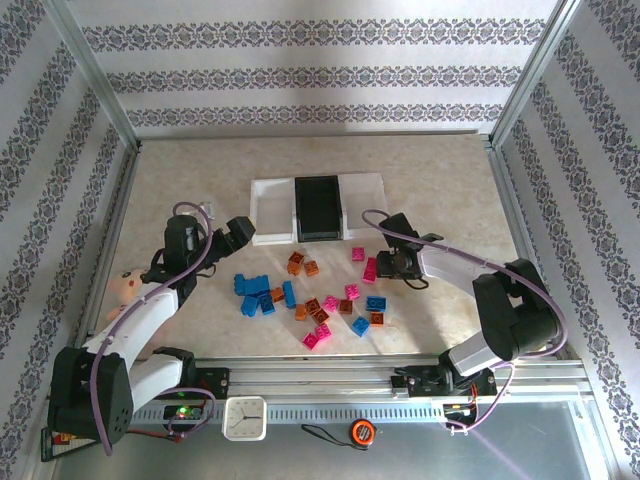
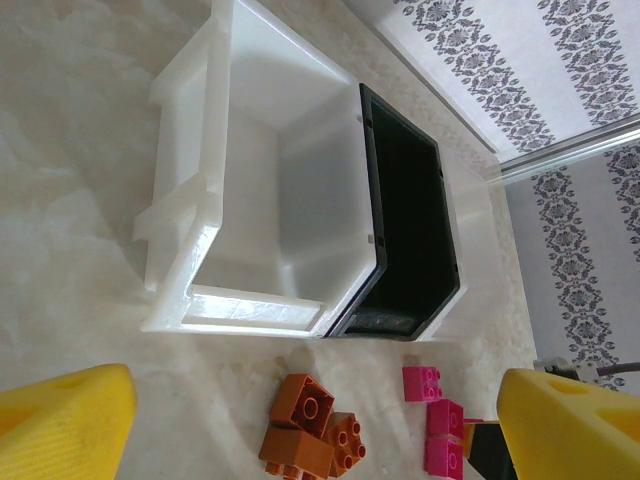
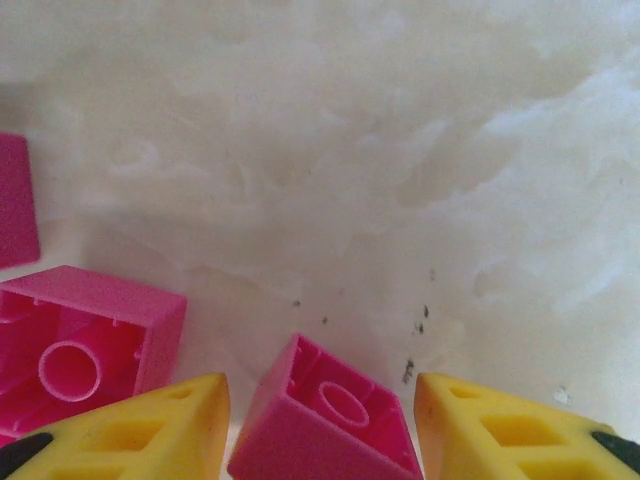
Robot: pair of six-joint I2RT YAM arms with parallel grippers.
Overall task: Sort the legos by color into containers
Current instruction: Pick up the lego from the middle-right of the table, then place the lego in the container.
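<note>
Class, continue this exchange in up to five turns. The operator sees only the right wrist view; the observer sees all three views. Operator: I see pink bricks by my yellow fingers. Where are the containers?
Observer: In the top view the containers stand in a row, black between two white, beyond the right gripper and a little to its left.
Operator: Is anything in them before I bring this pink brick?
Observer: The left wrist view shows the left white bin empty.
Operator: What is the left arm doing?
Observer: The left gripper is open with nothing in it, near that bin's front left corner.
</note>
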